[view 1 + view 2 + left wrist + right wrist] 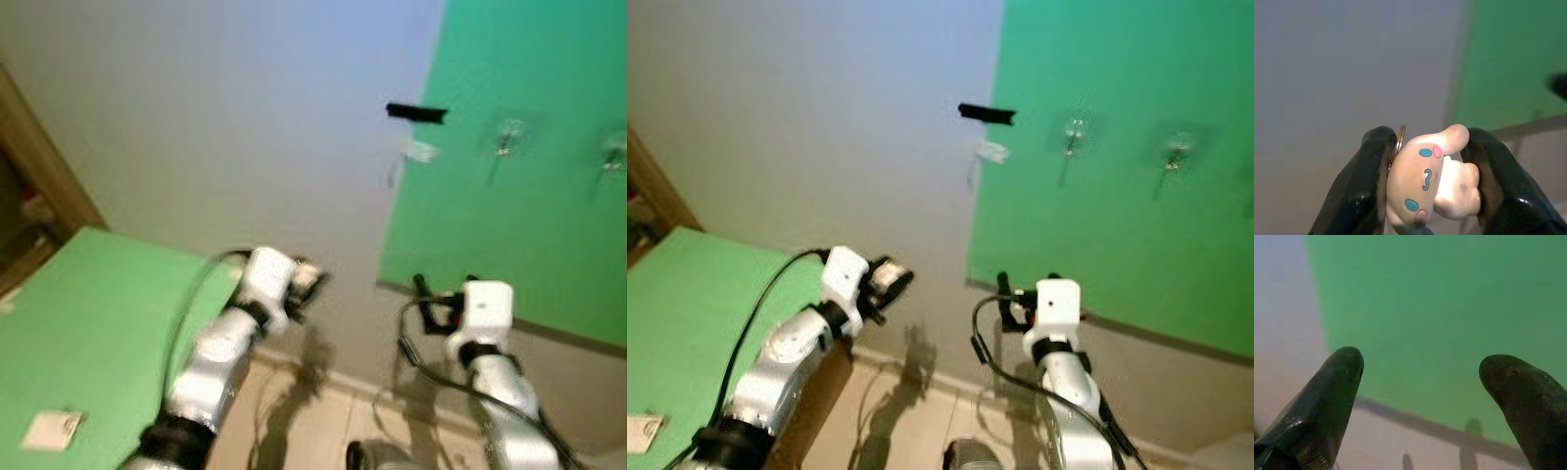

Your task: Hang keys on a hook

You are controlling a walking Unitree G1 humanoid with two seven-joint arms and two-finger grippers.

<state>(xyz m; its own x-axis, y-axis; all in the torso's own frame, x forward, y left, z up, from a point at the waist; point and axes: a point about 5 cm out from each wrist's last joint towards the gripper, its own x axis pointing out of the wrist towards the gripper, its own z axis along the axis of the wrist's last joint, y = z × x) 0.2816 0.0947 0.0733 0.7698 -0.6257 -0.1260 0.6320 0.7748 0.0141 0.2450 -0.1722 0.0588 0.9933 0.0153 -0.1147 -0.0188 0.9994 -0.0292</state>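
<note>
My left gripper (1426, 181) is shut on a cream cartoon-dog key charm (1432, 181) with a metal key ring (1399, 139) at its side. In the left eye view that gripper (309, 284) is raised in front of the grey wall, left of the green panel (529, 176). Clear hooks (506, 137) (614, 152) are stuck high on the green panel, up and to the right of both grippers. My right gripper (1422, 377) is open and empty, pointing at the green panel; the right eye view has it (1011, 297) below the hooks (1075, 132).
A green table (88, 323) with a small white card (54, 428) stands at the left. A strip of black tape (416, 113) and a white tag (421, 151) mark the wall by the panel's edge. Tiled floor (323, 421) lies below.
</note>
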